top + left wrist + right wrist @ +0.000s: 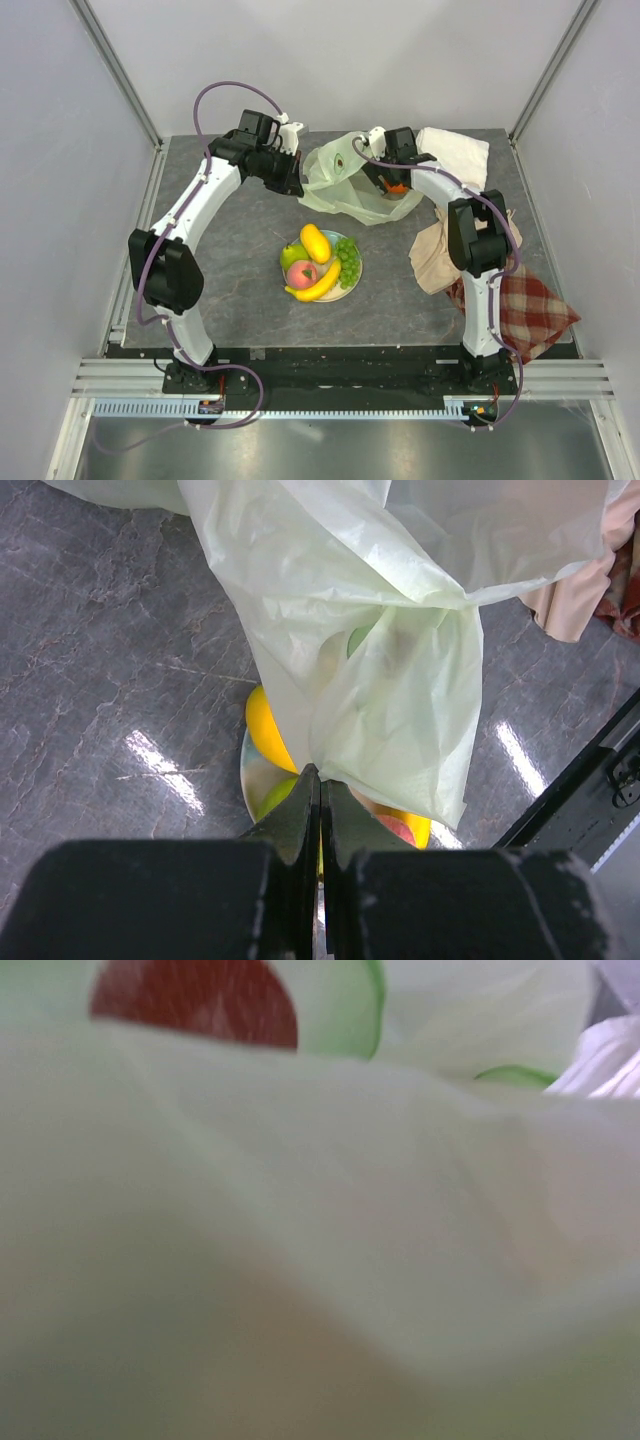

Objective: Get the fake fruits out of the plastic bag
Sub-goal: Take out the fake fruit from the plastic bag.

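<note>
A: Grey, stone-veined table [230, 290] between pale walls. Nearest to the arm bases, reckoned from the plate [350, 283]?

B: Plaid cloth [530, 310], well right of the plate and nearer. Then a beige cloth [430, 260], level with the plate on its right, overlapping the plaid one.

A: And on the plate?

B: Fake fruits [310, 262], bunched and touching: green pear [293, 255] at the left, mango [315, 243] on the far side, peach [302, 273] in the middle, banana [320, 285] along the near rim, grapes [348, 260] at the right.

A: Beyond the plate?

B: Plastic bag [340, 195], pale green and crumpled, stretched between the two grippers.

A: Left gripper [320, 785]?

B: Beyond the plate and to its left. Clamped tight on a fold of the bag's edge, with film draping in front of the tips.

A: Right gripper [393, 183]?

B: Beyond the plate and to its right, pushed down into the bag. Fingers partly buried in film, nothing sharp in the wrist view. Wide open. Only a red patch [200, 1000] rimmed in green, an avocado printed on the bag.

A: Farthest?

B: White cloth [455, 150], beyond the plate and right, against the back wall.
</note>
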Tool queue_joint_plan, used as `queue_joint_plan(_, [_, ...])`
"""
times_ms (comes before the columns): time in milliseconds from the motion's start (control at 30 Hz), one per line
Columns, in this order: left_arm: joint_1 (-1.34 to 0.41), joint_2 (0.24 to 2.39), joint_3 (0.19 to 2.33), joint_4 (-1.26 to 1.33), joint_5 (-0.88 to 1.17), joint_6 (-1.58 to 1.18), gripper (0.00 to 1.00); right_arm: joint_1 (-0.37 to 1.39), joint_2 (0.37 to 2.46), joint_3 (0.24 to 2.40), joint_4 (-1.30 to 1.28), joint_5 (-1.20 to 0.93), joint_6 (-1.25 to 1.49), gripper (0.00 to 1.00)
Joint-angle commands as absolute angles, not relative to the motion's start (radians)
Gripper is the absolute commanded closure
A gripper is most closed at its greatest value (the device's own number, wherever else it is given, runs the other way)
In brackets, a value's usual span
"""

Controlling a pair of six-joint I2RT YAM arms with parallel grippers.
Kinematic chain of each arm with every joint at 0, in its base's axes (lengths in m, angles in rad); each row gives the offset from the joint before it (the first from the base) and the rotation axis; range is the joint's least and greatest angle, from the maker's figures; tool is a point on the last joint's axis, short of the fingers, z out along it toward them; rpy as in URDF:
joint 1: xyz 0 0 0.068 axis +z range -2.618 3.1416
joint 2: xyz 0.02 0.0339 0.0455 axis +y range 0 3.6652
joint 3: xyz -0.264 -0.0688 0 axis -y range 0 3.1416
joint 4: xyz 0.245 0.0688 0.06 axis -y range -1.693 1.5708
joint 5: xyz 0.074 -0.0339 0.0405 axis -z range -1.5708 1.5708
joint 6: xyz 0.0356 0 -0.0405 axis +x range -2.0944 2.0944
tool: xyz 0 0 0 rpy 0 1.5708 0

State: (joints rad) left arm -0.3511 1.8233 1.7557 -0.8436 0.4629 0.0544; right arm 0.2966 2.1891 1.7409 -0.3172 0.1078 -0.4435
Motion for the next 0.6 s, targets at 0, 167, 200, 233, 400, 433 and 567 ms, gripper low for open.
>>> queue_joint_plan(0, [-0.354, 1.83, 1.798, -0.847, 0.454, 0.078, 0.99, 0.291, 2.198, 1.753, -0.38, 0.176, -0.466, 0.08])
queue_joint_plan(167, [-0.354, 1.832, 1.798, -0.847, 0.457, 0.071, 0.98, 0.291, 2.201, 1.732, -0.385, 0.196, -0.468, 0.1])
queue_joint_plan(200, [-0.354, 1.832, 1.798, -0.847, 0.457, 0.071, 0.98, 0.29, 2.206, 1.732, -0.385, 0.19, -0.462, 0.12])
queue_joint_plan(233, [-0.354, 1.83, 1.798, -0.847, 0.454, 0.072, 0.98, 0.288, 2.207, 1.733, -0.385, 0.183, -0.46, 0.15])
queue_joint_plan(400, [-0.354, 1.833, 1.802, -0.841, 0.448, 0.071, 0.98, 0.279, 2.178, 1.715, -0.365, 0.105, -0.459, 0.46])
queue_joint_plan(433, [-0.354, 1.836, 1.802, -0.841, 0.448, 0.071, 0.98, 0.278, 2.174, 1.712, -0.364, 0.094, -0.457, 0.5])
queue_joint_plan(567, [-0.356, 1.845, 1.813, -0.838, 0.44, 0.074, 0.98, 0.279, 2.094, 1.707, -0.387, 0.005, -0.433, 0.62])
